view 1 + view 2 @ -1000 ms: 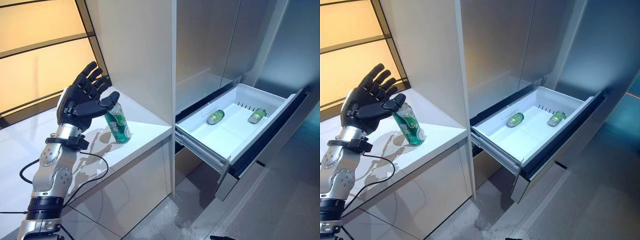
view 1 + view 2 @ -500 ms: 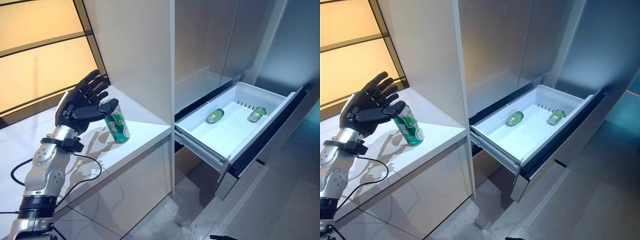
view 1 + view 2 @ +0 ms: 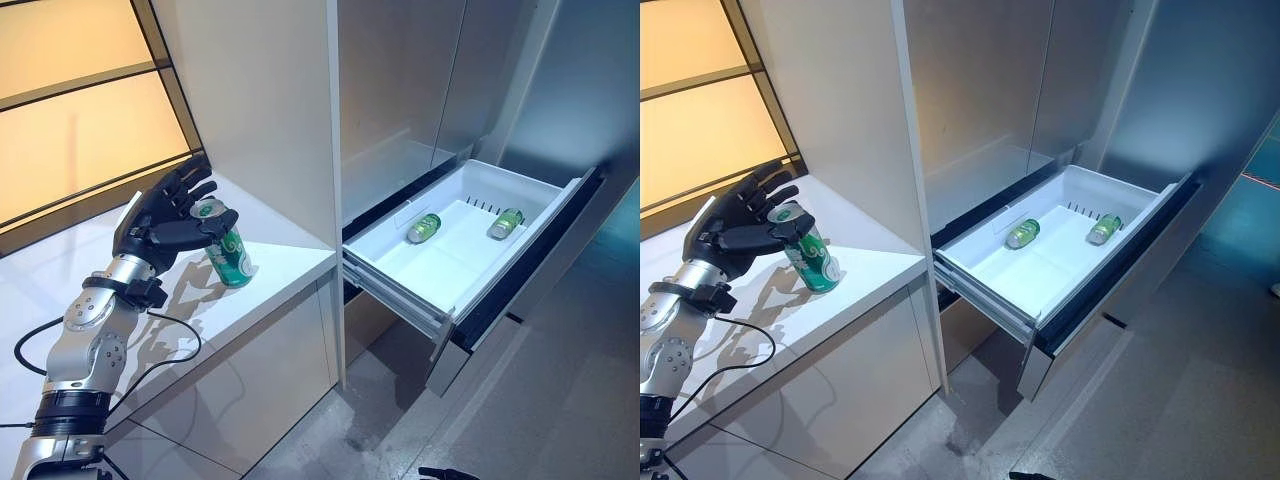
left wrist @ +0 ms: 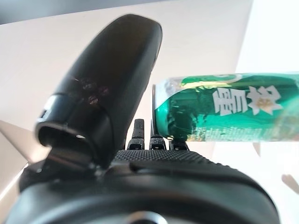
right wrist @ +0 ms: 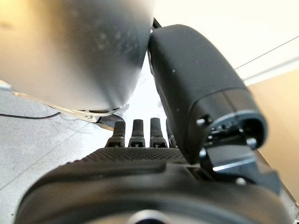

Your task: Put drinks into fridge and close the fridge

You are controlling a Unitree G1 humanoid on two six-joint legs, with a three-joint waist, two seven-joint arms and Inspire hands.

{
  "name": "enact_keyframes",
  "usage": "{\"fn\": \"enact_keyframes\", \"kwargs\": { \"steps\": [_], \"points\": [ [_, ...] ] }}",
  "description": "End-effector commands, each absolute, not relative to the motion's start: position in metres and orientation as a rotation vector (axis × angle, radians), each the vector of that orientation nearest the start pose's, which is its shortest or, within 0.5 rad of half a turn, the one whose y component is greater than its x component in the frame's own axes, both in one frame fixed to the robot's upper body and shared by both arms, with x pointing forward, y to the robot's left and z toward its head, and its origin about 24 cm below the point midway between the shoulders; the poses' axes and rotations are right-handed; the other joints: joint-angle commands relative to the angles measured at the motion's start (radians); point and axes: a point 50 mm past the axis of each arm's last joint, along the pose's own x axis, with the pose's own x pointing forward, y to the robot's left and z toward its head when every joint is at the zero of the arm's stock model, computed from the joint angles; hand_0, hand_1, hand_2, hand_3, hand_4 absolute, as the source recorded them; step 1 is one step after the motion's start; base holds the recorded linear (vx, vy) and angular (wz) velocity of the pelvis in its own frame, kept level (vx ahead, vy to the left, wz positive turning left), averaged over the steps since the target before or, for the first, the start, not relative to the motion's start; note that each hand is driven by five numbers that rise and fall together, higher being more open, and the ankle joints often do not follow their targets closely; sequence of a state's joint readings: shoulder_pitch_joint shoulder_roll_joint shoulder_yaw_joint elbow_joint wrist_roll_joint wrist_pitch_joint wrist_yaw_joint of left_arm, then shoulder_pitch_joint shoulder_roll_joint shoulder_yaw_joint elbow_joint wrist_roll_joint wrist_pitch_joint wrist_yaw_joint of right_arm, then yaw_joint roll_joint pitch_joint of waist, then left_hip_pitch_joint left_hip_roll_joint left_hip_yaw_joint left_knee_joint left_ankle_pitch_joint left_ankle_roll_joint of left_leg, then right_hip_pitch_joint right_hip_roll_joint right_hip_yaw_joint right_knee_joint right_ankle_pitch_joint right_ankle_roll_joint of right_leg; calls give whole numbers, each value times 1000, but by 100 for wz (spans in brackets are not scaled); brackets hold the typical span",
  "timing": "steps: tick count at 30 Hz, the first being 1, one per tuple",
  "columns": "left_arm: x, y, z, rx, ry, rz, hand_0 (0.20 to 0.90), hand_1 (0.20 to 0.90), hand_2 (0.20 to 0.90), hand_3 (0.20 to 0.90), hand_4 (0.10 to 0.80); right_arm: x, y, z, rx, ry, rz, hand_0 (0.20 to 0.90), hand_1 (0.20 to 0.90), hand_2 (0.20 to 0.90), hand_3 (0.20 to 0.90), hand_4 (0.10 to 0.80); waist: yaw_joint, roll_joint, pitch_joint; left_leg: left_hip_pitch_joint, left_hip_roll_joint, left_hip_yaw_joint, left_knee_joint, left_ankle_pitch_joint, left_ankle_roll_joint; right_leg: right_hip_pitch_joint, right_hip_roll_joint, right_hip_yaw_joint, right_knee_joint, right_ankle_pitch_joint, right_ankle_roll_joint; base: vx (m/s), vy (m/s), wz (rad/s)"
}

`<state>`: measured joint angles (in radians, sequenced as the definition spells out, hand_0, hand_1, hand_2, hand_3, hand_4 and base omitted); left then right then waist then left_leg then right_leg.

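Note:
A green drink can (image 3: 229, 257) stands upright on the white counter (image 3: 275, 270) left of the fridge. My left hand (image 3: 153, 224) is open beside the can, thumb reaching over its top and straight fingers spread behind it. In the left wrist view the can (image 4: 233, 113) shows just past the thumb (image 4: 110, 88), not clasped. The fridge's white drawer (image 3: 395, 288) is pulled out, with two green cans (image 3: 423, 228) (image 3: 506, 223) lying in it. My right hand (image 5: 140, 182) shows only in its wrist view, fingers relaxed and holding nothing.
A tall white cabinet panel (image 3: 265, 110) rises between the counter and the grey fridge front (image 3: 420, 80). The open drawer juts out over the grey floor (image 3: 540, 400). An amber wall panel (image 3: 70, 110) stands behind the counter.
My left hand has come down and closer to the can, its thumb now over the can's top. The camera has shifted slightly; the can and drawer stay put.

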<state>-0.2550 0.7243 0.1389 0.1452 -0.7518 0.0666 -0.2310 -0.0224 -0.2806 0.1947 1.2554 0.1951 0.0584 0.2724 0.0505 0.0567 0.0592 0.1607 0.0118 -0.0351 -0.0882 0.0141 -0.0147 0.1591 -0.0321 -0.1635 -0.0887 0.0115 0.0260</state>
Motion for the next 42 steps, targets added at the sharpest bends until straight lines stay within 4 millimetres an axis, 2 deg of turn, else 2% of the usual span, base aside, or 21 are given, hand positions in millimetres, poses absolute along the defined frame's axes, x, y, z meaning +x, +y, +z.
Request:
{"fn": "enact_keyframes", "kwargs": {
  "steps": [1,11,21,30,31,32,33,42],
  "points": [
    [299,298,220,35,-395,-112,900,900,900,900,800,94,-246,-155,-46,1293,114,900,900,900,900,800,-26,8,-6,-2,-45,45,24,-80,16,-18,43,30,117,-149,22,0,0,0],
    [303,305,201,14,-323,-62,900,900,900,900,800,91,-247,-156,-42,1297,106,900,900,900,900,800,-42,7,-3,2,-45,63,26,-83,18,-19,43,42,113,-142,26,5,5,-3],
    [305,308,195,-12,-306,-37,900,900,900,900,800,89,-247,-157,-37,1301,95,900,900,900,900,800,-51,6,-3,5,-46,75,27,-86,21,-20,44,51,110,-138,29,6,8,-7],
    [308,302,196,-54,-330,-41,900,900,900,900,800,87,-247,-157,-33,1305,88,900,900,900,900,800,-58,6,-6,9,-47,83,27,-90,24,-20,43,57,109,-137,31,4,3,-1],
    [308,302,196,-60,-334,-42,834,834,834,823,723,87,-247,-157,-33,1304,87,900,900,900,900,800,-59,6,-6,10,-47,83,26,-90,24,-21,43,58,110,-137,31,0,0,0],
    [308,301,196,-61,-337,-40,528,528,528,466,366,88,-246,-157,-33,1304,87,900,900,900,900,800,-59,6,-6,10,-48,83,26,-91,25,-21,43,60,110,-137,31,0,0,0],
    [308,300,196,-62,-346,-38,300,300,300,200,100,87,-246,-157,-32,1304,87,900,900,900,900,800,-60,6,-7,11,-48,84,25,-91,25,-21,42,60,110,-137,32,0,0,0],
    [308,292,195,-22,-342,-78,300,300,300,200,100,88,-246,-157,-28,1285,90,900,900,900,900,800,-60,8,-8,14,-49,83,25,-93,27,-19,42,60,112,-139,31,4,1,-2]
  ]
}}
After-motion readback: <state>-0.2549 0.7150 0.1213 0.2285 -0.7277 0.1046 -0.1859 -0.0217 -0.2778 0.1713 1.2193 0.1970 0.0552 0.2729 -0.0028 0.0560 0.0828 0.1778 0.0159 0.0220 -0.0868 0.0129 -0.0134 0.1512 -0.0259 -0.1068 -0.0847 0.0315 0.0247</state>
